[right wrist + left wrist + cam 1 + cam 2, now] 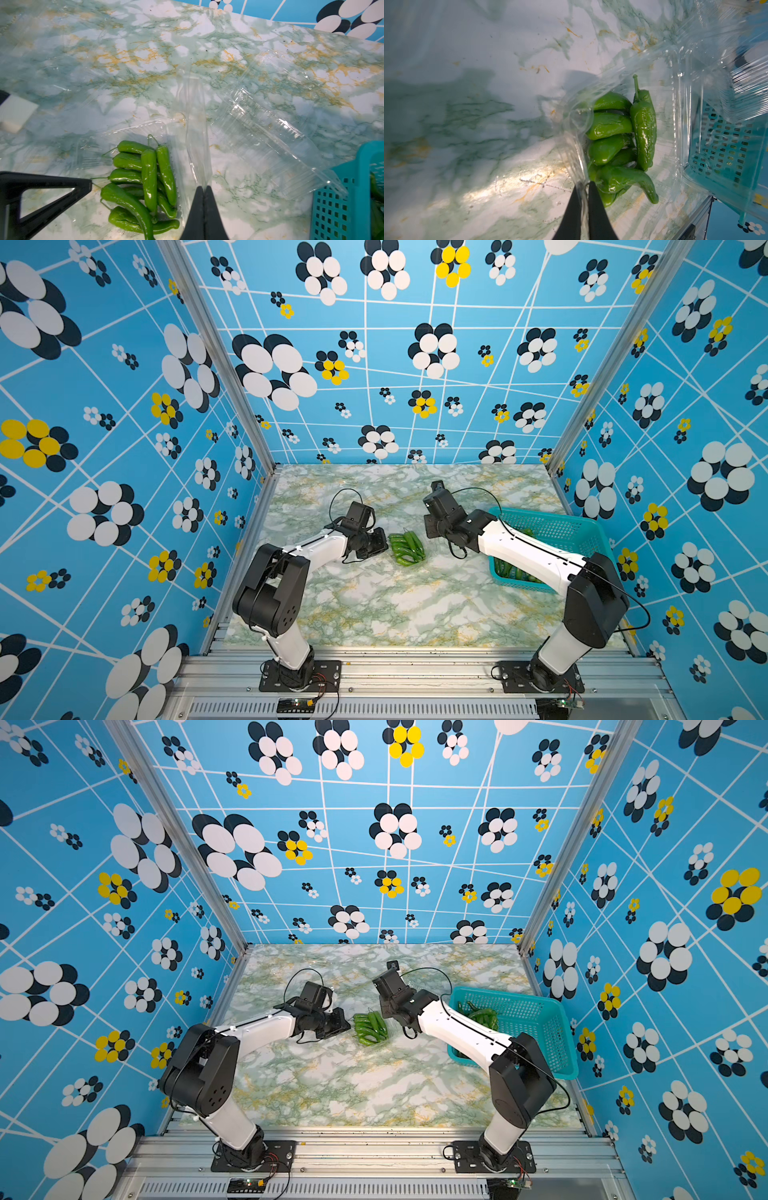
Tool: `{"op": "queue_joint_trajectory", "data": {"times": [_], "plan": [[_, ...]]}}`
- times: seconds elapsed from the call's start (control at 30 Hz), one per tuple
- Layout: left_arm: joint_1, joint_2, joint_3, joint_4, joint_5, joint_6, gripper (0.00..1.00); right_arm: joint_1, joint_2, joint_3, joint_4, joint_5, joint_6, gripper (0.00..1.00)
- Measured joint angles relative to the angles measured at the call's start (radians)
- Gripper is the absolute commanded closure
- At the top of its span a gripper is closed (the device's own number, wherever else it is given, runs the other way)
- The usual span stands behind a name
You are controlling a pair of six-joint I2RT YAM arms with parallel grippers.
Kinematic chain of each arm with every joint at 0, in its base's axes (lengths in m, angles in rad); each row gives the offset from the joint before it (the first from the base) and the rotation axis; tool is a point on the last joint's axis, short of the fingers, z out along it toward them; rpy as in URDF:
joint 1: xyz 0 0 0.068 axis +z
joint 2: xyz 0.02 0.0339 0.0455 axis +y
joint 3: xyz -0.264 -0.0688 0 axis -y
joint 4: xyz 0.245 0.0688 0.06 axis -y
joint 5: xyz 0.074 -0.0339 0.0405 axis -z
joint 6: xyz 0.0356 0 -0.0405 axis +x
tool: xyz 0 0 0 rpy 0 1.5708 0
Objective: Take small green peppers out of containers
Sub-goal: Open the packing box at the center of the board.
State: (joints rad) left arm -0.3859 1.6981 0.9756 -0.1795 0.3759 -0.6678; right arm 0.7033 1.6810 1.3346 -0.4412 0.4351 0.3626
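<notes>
Left gripper [585, 184]: we see its fingers pinching the thin clear rim of the open container [679, 116].
Right gripper [204, 188]: its fingers are pressed almost together on the edge of the raised lid [195, 124], as far as we can tell.
Peppers [145, 182]: a glossy green bunch lies in the container's tray, just beside both sets of fingertips and between the two grippers.
Empty container [270, 141]: it lies beyond the right fingers, near the basket [340, 203].
Basket: it sits on the far side of the right fingers from the bunch, with more peppers inside.
Handling, peppers: we judge them light, firm yet easy to bruise, waxy and slippery. They are curved and stacked, so thin stems may snag on neighbours.
Handling, plastic: we judge it thin and springy, likely to flex and slide on the table [145, 58].
Where to grip: we would take the top pepper, the one lying crosswise, across its thick middle and not by the stem.
</notes>
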Motion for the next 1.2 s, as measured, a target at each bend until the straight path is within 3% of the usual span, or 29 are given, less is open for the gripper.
{"op": "queue_joint_trajectory", "data": {"times": [0.13,0.27,0.6,0.77,1.03,1.2], "plan": [[0.007,0.001,0.000,0.000,-0.006,0.006,0.89,-0.048,0.001,0.000,-0.032,0.052,0.007,0.51],[0.009,0.001,0.000,0.000,-0.008,0.011,0.88,-0.078,0.000,-0.003,-0.060,0.090,-0.006,0.43],[0.009,0.001,0.000,0.000,-0.007,0.025,0.87,-0.083,-0.210,-0.089,-0.050,0.101,-0.058,0.42],[0.009,0.001,0.000,0.000,-0.006,0.025,0.87,-0.072,-0.296,-0.109,-0.019,-0.023,-0.101,0.46],[0.009,-0.003,0.000,0.000,-0.006,0.026,0.84,0.121,-0.141,-0.034,-0.055,-0.288,-0.198,0.47],[0.009,-0.006,0.000,0.000,-0.006,0.033,0.77,0.167,-0.019,0.028,-0.060,-0.335,-0.207,0.50]]}}
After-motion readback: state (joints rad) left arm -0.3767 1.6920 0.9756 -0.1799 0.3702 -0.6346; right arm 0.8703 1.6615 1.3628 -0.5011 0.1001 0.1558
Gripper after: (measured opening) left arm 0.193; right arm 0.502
